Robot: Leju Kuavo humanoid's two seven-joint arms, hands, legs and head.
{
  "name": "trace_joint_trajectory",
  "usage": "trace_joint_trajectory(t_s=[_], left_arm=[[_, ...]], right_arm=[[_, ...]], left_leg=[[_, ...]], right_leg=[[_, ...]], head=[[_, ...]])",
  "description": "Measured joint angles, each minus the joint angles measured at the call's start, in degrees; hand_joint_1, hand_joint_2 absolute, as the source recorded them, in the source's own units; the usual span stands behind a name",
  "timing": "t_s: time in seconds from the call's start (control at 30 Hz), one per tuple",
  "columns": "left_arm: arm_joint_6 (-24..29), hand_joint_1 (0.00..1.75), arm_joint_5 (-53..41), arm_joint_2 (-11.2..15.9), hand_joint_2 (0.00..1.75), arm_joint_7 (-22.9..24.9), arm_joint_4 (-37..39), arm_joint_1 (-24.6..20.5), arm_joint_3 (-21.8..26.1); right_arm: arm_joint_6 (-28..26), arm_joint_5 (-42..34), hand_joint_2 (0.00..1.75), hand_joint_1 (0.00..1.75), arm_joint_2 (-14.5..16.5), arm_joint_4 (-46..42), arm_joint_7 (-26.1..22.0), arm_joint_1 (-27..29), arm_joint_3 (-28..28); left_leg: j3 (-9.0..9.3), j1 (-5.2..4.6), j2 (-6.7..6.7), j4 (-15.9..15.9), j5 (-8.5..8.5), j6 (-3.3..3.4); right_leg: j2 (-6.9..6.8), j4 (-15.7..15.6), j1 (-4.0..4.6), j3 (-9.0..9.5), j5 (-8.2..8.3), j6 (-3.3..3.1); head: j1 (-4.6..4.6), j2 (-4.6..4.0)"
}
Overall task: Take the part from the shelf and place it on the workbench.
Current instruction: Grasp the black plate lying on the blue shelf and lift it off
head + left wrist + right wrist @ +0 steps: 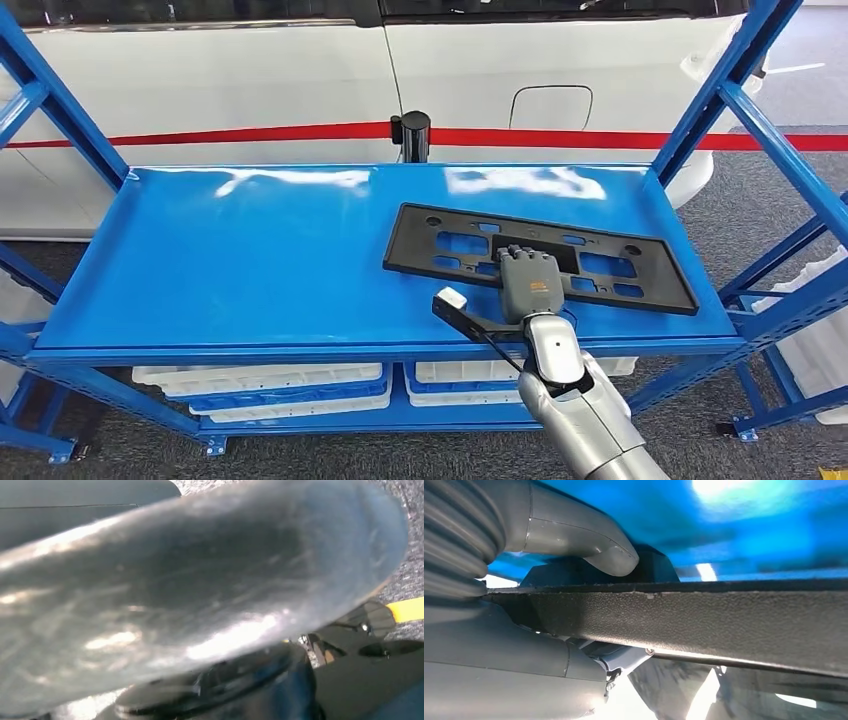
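Right hand [527,283] at lower centre-right of the frame, fingers gripping the near edge of a flat black part [610,262] lying on the blue shelf [250,260]. Left hand's fingers cannot be told.

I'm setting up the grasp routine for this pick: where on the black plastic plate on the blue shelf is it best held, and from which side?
Best by the near long edge, about mid-length, coming from the robot's side. The black plate lies flat on the blue shelf, thin and wide, so only an edge gives purchase. The right hand is already there, its thumb under that rim.
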Motion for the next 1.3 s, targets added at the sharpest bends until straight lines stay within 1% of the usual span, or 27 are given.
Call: trace_joint_trajectory(t_s=[0.03,0.1,0.17,0.23,0.37,0.5,0.57,0.6,0.63,0.7,0.73,0.77,0.8,0.83,0.87,0.9,0.93,0.97,1.0,1.03,1.07,1.1,1.13,1.2,1.23,1.27,1.3], left_arm=[[-0.1,0.0,0.0,0.0,0.0,-0.2,0.0,0.0,0.0],[-0.1,0.0,0.1,0.0,0.0,-0.4,0.0,0.1,0.2],[0.1,0.0,0.1,-0.1,0.0,-0.7,0.0,0.1,0.4],[0.4,0.0,0.1,-0.1,0.0,-0.8,0.0,0.2,0.7],[1.6,0.0,-0.4,-0.4,0.0,-1.0,0.0,0.5,1.1],[3.3,0.0,-0.5,-1.0,0.0,-1.1,0.0,0.8,1.4],[4.5,0.0,-0.5,-1.8,0.0,-1.0,-0.1,0.9,1.6],[5.0,0.0,-0.5,-2.3,0.0,-0.9,-0.2,0.9,1.7],[5.3,0.0,-0.6,-2.7,0.0,-0.8,-0.3,1.0,1.8],[5.5,0.0,-0.7,-3.3,0.0,-0.7,-0.5,1.0,1.9],[5.5,0.0,-0.7,-3.5,0.0,-0.6,-0.5,1.1,2.0],[5.6,0.0,-0.7,-3.6,0.0,-0.6,-0.6,1.1,2.1],[5.6,0.0,-0.7,-3.7,0.0,-0.6,-0.6,1.2,2.2],[5.6,0.0,-0.8,-3.7,0.0,-0.6,-0.7,1.2,2.3],[5.6,0.0,-0.8,-3.7,0.0,-0.6,-0.7,1.3,2.4],[5.6,0.0,-0.8,-3.8,0.0,-0.6,-0.8,1.3,2.4],[5.6,0.0,-0.8,-3.8,0.0,-0.6,-0.9,1.3,2.4],[5.6,0.0,-0.9,-3.8,0.0,-0.6,-1.0,1.3,2.5],[5.6,0.0,-0.9,-3.8,0.0,-0.6,-1.0,1.4,2.5],[5.6,0.0,-0.9,-3.8,0.0,-0.6,-1.1,1.4,2.5],[5.6,0.0,-0.9,-3.8,0.0,-0.6,-1.1,1.5,2.5],[5.6,0.0,-0.9,-3.8,0.0,-0.6,-1.2,1.6,2.5],[5.6,0.0,-0.9,-3.8,0.0,-0.5,-1.2,1.7,2.5],[5.6,0.0,-0.9,-3.8,0.0,0.0,-1.3,1.7,2.6],[5.6,0.0,-0.9,-3.8,0.0,0.4,-1.3,1.6,2.7],[5.6,0.0,-1.0,-3.8,0.0,0.8,-1.4,1.6,2.8],[5.6,0.0,-1.1,-3.8,0.0,1.2,-1.4,1.5,2.8]], right_arm=[[-0.2,-0.2,1.75,1.75,0.0,-0.1,0.0,0.2,-0.2],[-0.7,-0.6,1.75,1.75,0.0,-0.9,-0.3,0.9,-0.5],[-1.7,-0.9,1.75,1.75,0.0,-2.2,-1.1,1.8,-0.7],[-3.3,-1.1,1.75,1.75,0.1,-4.2,-2.2,3.1,-0.8],[-6.2,-1.4,1.75,1.75,0.2,-11.3,-4.8,7.0,-0.6],[-7.4,-1.1,1.75,1.75,0.1,-18.6,-6.9,9.8,0.4],[-8.3,-0.6,1.75,1.75,0.0,-21.6,-7.7,10.9,1.0],[-8.8,-0.3,1.75,1.75,-0.2,-22.9,-8.0,11.3,1.3],[-9.3,0.0,1.75,1.75,-0.4,-24.0,-8.2,11.7,1.5],[-9.8,0.3,1.75,1.75,-0.7,-25.6,-8.4,12.4,1.9],[-9.9,0.3,1.75,1.75,-0.8,-26.1,-8.5,12.7,2.0],[-9.9,0.2,1.75,1.75,-0.9,-26.5,-8.5,13.1,2.1],[-9.9,0.2,1.75,1.75,-1.1,-26.8,-8.6,13.3,2.2],[-9.9,0.1,1.75,1.75,-1.3,-27.2,-8.6,13.4,2.4],[-9.9,0.1,1.75,1.75,-1.4,-27.5,-8.6,13.5,2.4],[-9.9,0.0,1.75,1.75,-1.4,-27.7,-8.7,13.5,2.6],[-10.0,0.0,1.75,1.75,-1.5,-27.9,-8.7,13.5,2.6],[-10.0,-0.1,1.75,1.75,-1.5,-28.0,-8.8,13.5,2.7],[-10.1,-0.1,1.75,1.75,-1.5,-28.1,-8.9,13.5,2.8],[-10.1,-0.2,1.75,1.75,-1.6,-28.2,-8.9,13.5,2.8],[-10.1,-0.2,1.75,1.75,-1.6,-28.2,-8.9,13.5,2.9],[-10.1,-0.2,1.75,1.75,-1.6,-28.3,-8.9,13.5,2.9],[-10.1,-0.2,1.75,1.75,-1.6,-28.4,-8.9,13.5,2.9],[-10.1,-0.2,1.75,1.75,-1.6,-28.5,-9.0,13.5,2.9],[-10.1,-0.2,1.75,1.75,-1.6,-28.5,-9.0,13.5,2.9],[-10.2,-0.2,1.75,1.75,-1.6,-28.5,-9.0,13.5,3.0],[-10.2,-0.2,1.75,1.75,-1.6,-28.5,-9.0,13.5,3.0]], left_leg=[[0.09,-0.01,-0.06,-0.1,0.08,0.23],[0.05,-0.14,-0.09,-0.1,0.13,0.29],[-0.01,-0.27,-0.15,-0.1,0.1,0.43],[-0.14,-0.44,-0.18,0.0,0.08,0.67],[-0.32,-0.95,-0.18,0.1,-0.13,1.41],[-0.26,-1.18,-0.15,0.0,-0.25,2.16],[0.06,-0.85,-0.02,-0.7,0.33,2.82],[0.22,-0.67,0.06,-1.1,0.7,3.18],[0.3,-0.51,0.14,-1.4,0.95,3.44],[0.14,-0.53,0.19,-1.5,1.13,3.56],[0.04,-0.5,0.2,-1.5,1.19,3.48],[-0.06,-0.43,0.2,-1.5,1.27,3.34],[-0.15,-0.3,0.18,-1.5,1.37,3.14],[-0.22,-0.12,0.15,-1.5,1.48,2.84],[-0.3,-0.03,0.13,-1.5,1.58,2.42],[-0.4,0.02,0.07,-1.5,1.7,1.93],[-0.45,-0.04,0.03,-1.4,1.79,1.41],[-0.52,-0.15,-0.03,-1.4,1.92,0.94],[-0.57,-0.17,-0.08,-1.4,2.09,0.51],[-0.64,-0.11,-0.09,-1.3,2.18,0.14],[-0.89,0.03,-0.03,-1.0,1.78,-0.12],[-1.37,0.16,0.06,0.2,0.61,-0.31],[-2.27,0.24,0.14,2.6,-1.4,-0.41],[-4.89,0.23,0.22,10.1,-6.44,-0.48],[-5.89,0.22,0.21,13.6,-8.14,-0.48],[-6.05,0.2,0.21,15.3,-8.74,-0.4],[-5.07,0.18,0.21,14.8,-8.21,-0.24]], right_leg=[[0.0,-0.1,-0.01,-0.16,0.0,-0.29],[0.0,-0.3,-0.05,-0.15,0.11,-0.79],[-0.01,-0.6,-0.08,0.11,0.23,-0.64],[-0.02,-0.9,-0.16,0.42,0.46,-0.2],[-0.04,-1.1,-0.6,0.53,0.51,1.26],[-0.03,-1.2,-0.82,0.57,0.5,1.84],[-0.05,-0.5,-0.79,0.2,0.01,2.04],[-0.07,1.0,-0.76,-0.53,-0.97,1.95],[-0.09,3.7,-0.78,-1.77,-2.5,1.73],[-0.1,11.4,-0.94,-5.12,-5.92,1.43],[-0.11,14.3,-1.08,-6.36,-6.85,1.61],[-0.13,15.4,-1.29,-6.69,-6.9,2.08],[-0.17,13.9,-1.54,-5.82,-6.03,2.77],[-0.28,10.4,-1.86,-3.82,-4.58,3.56],[-0.44,5.9,-2.18,-1.35,-3.25,4.24],[-0.4,2.4,-2.21,0.69,-1.99,4.48],[-0.33,0.2,-2.17,1.95,-1.37,4.34],[-0.15,-0.5,-2.0,2.29,-1.2,3.86],[0.09,-0.1,-1.75,2.05,-0.99,3.23],[0.13,-0.2,-1.81,1.78,-0.99,2.63],[0.13,-0.2,-1.89,1.52,-0.79,2.05],[0.08,-0.2,-1.97,1.25,-0.51,1.5],[0.02,-0.2,-1.98,0.95,-0.19,0.93],[-0.13,-0.2,-1.55,0.2,0.35,0.05],[-0.19,-0.2,-1.26,-0.19,0.59,-0.23],[-0.24,-0.1,-1.01,-0.55,0.83,-0.4],[-0.25,-0.1,-0.8,-0.84,1.05,-0.47]], head=[[0.08,0.0],[0.14,0.0],[0.15,0.0],[0.15,0.0],[0.08,0.0],[0.07,0.0],[0.09,0.0],[0.16,0.0],[0.22,0.0],[0.31,0.0],[0.3,0.0],[0.3,0.0],[0.3,0.0],[0.31,0.0],[0.35,0.0],[0.36,0.0],[0.39,0.0],[0.38,0.0],[0.28,0.0],[0.22,0.0],[0.09,0.0],[0.01,0.0],[-0.04,0.0],[-0.07,0.0],[-0.07,0.0],[-0.05,0.0],[-0.05,0.0]])
